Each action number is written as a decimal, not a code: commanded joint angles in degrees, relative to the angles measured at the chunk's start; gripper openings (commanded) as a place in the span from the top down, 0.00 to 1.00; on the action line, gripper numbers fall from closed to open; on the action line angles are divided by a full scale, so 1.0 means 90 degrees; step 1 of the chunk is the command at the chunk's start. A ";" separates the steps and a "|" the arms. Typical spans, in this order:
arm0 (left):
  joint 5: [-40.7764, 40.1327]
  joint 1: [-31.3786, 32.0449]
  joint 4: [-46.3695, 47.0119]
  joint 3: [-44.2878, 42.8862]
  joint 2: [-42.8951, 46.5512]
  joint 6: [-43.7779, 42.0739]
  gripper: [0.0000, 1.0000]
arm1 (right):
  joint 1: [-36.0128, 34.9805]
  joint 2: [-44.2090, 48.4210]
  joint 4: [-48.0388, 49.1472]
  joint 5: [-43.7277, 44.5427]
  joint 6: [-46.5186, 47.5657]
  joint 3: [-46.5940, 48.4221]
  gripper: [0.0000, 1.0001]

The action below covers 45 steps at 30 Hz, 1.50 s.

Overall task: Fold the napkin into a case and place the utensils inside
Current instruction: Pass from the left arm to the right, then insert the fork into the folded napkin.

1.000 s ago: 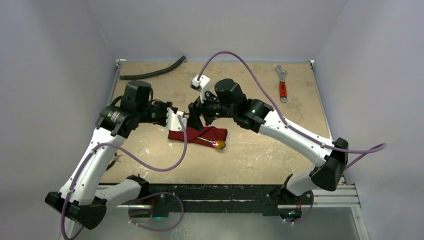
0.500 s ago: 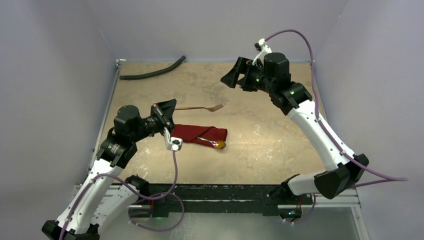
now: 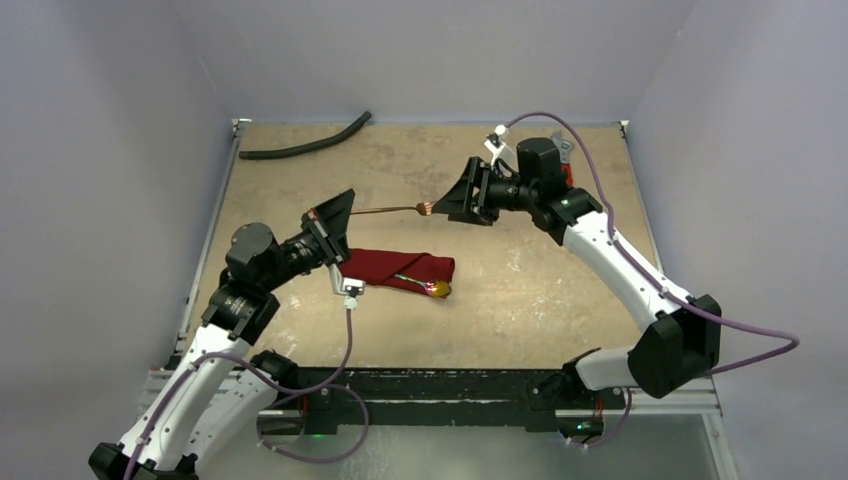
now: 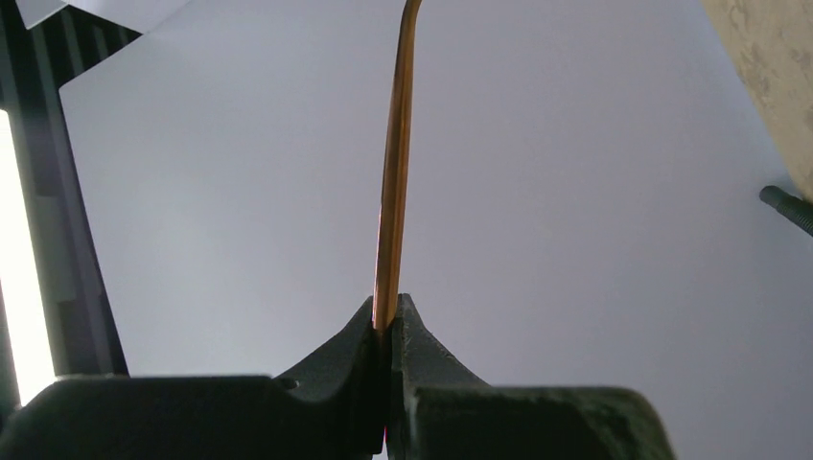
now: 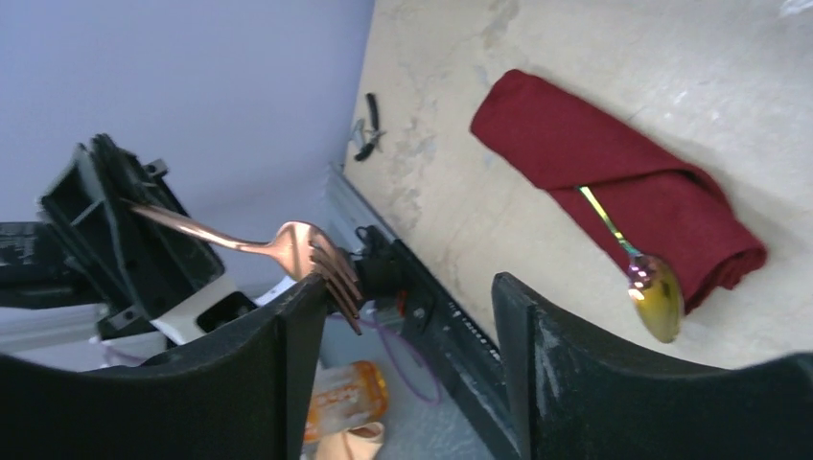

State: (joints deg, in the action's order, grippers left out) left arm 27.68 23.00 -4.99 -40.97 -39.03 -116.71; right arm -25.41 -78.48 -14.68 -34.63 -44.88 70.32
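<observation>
Copper-gold and stiff, the fork [image 3: 390, 210] hangs just far of the case [image 3: 395, 266], handle end pinched in your left gripper [image 4: 386, 311]; likely slick, so take mid-handle; your right gripper [image 5: 407, 287] gapes beside the tines.

Two utensils — one copper fork [image 3: 395, 210] up behind the napkin [image 3: 390, 265], one gold spoon [image 3: 438, 289] at napkin's right end. One folded maroon napkin. One black hose [image 3: 305, 146] — far behind napkin.

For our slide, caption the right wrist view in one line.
Open right gripper faces the fork held by the left gripper; spoon sits in the maroon case.
</observation>
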 commanded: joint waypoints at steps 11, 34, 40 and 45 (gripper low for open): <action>0.0555 0.0003 0.0782 0.0268 0.0165 -0.0598 1.00 | 0.0069 0.0260 0.1980 -0.1387 -0.1414 -0.0758 0.67; -0.1555 -0.0418 -0.3865 -0.1244 -0.2954 0.6479 0.08 | 0.1025 0.1412 -0.0518 0.1388 0.0293 -0.2021 1.00; -0.1084 -0.1582 -0.4133 -0.1960 -0.4542 0.8617 0.32 | 0.1040 0.1841 -0.0915 0.1923 0.0478 -0.2325 1.00; -0.0663 -0.1892 -0.4060 -0.2179 -0.5198 0.9897 0.38 | 0.1046 0.1816 -0.0988 0.2138 0.0560 -0.2460 1.00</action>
State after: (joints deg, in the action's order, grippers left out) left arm 16.64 7.11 -40.18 -57.69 -83.99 -41.56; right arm -16.10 -62.89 -22.52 -18.61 -41.78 49.12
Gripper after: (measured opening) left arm 0.619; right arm 0.023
